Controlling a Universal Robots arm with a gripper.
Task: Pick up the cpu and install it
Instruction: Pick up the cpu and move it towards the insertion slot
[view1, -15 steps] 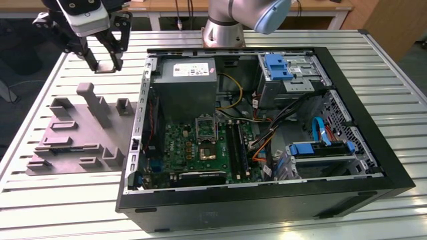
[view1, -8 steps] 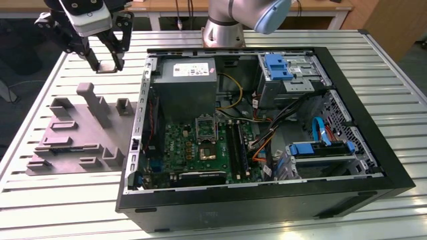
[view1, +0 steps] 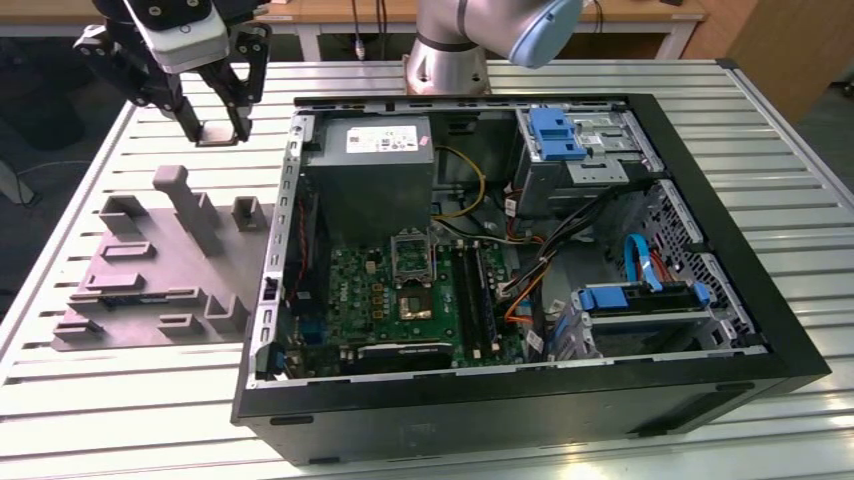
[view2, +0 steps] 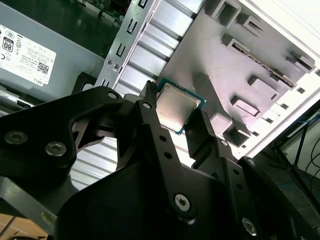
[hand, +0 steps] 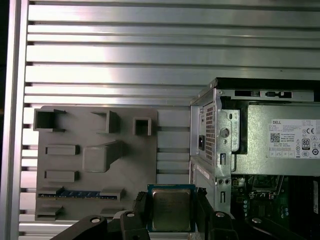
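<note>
Black fingers (hand: 141, 209) of the hand (hand: 171, 211) pinch the cpu (hand: 171, 207) by two opposite edges. Hand and cpu hang over the slatted surface (view1: 134, 400) between the grey fixture (view1: 147, 270) and the open case (view1: 534, 385). The motherboard (view1: 360, 290) lies near the exterior view's middle.

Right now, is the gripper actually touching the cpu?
Touching. The first wrist view shows the cpu clamped between the two fingers of the gripper, with no gap on either side.
</note>
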